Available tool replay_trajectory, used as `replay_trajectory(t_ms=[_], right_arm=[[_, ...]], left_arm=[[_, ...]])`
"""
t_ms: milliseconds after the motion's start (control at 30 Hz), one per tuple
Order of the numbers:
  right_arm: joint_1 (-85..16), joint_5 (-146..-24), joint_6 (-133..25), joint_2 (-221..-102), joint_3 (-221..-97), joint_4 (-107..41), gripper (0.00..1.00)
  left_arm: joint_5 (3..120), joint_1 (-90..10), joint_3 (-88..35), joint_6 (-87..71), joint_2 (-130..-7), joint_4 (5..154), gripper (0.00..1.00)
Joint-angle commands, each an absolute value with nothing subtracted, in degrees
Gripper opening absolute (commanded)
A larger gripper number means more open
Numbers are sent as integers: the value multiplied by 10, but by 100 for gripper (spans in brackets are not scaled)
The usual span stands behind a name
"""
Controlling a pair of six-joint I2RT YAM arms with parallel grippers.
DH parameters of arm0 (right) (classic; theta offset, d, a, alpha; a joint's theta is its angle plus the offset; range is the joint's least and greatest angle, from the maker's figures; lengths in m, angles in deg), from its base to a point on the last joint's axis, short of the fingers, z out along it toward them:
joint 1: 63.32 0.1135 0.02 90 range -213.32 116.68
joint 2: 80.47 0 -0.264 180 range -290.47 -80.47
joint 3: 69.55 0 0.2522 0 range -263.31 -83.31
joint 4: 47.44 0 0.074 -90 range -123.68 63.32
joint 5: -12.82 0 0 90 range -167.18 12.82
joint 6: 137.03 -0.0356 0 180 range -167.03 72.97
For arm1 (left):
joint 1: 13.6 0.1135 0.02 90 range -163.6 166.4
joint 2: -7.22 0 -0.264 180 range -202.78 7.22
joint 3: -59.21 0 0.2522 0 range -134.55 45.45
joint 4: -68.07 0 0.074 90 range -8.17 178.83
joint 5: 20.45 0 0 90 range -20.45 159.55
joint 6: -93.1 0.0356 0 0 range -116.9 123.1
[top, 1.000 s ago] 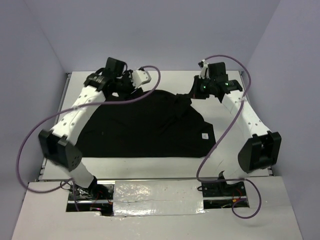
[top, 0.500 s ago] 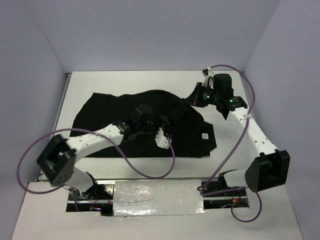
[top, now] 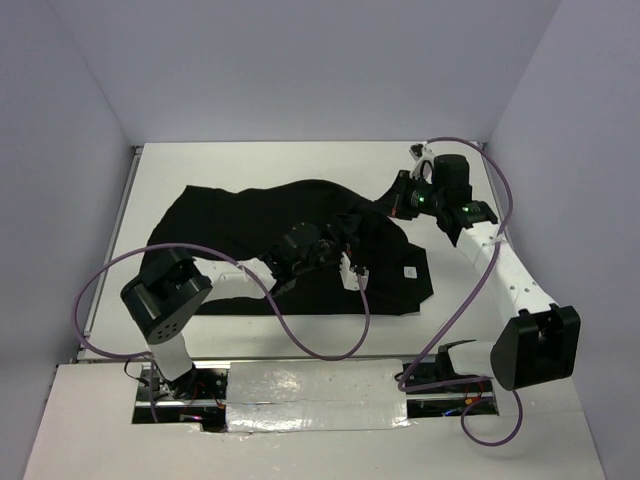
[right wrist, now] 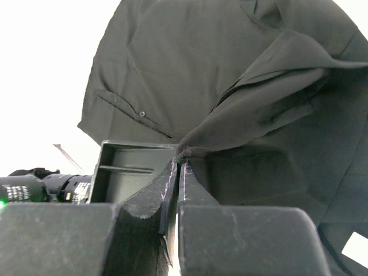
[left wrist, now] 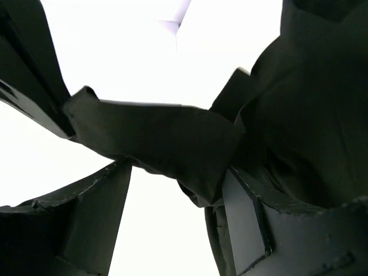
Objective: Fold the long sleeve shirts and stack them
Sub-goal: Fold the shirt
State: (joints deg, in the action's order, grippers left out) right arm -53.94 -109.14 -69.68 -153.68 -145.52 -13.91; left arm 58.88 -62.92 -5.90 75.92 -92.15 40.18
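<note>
The black long sleeve shirt (top: 225, 215) lay spread on the white table (top: 250, 160). It stretched from under the right gripper (right wrist: 179, 164) away to the left, past the left gripper (left wrist: 175, 172), which hung over its middle part. Beyond both grippers, on the far side, bare table lay open up to the far edge. A wider bare strip ran between the shirt's left end and the table's left edge. On the near side of the left gripper the hem ran close to the table's near edge, leaving only a narrow strip. To the right of the right gripper another band of bare table was free. A small white square tag (top: 408, 272) sat on the shirt, on the near side of the right gripper and to the right of the left one; its print was too small to read. The right gripper's jaws were pressed together on a pinch of the shirt's far right edge, and the cloth rose to a peak at the fingertips with folds fanning away. The left gripper's jaws stood wide apart; a folded band of the shirt crossed the gap between them and touched one finger (left wrist: 244, 221), with nothing clamped.
</note>
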Motion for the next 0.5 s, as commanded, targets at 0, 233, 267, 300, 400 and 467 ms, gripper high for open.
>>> replay_trajectory(t_ms=[0, 233, 267, 300, 400, 467], right_arm=[[-545, -1109, -696, -1530, -1454, -172, 0], [-550, -1120, -701, -1528, -1452, -181, 0], [-552, -1118, -698, -1527, -1452, -179, 0], [-553, -1119, -696, -1527, -1450, -178, 0], [-559, -1121, -690, -1529, -1444, -173, 0], [-563, -1114, -684, -1533, -1441, -163, 0]], left_arm=[[592, -629, -71, 737, -939, 322, 76], [570, -629, -83, 737, -965, 331, 55], [568, -629, -85, 732, -966, 322, 42], [565, -628, -87, 728, -967, 318, 34], [565, -630, -84, 717, -961, 298, 0], [569, -630, -80, 711, -947, 296, 0]])
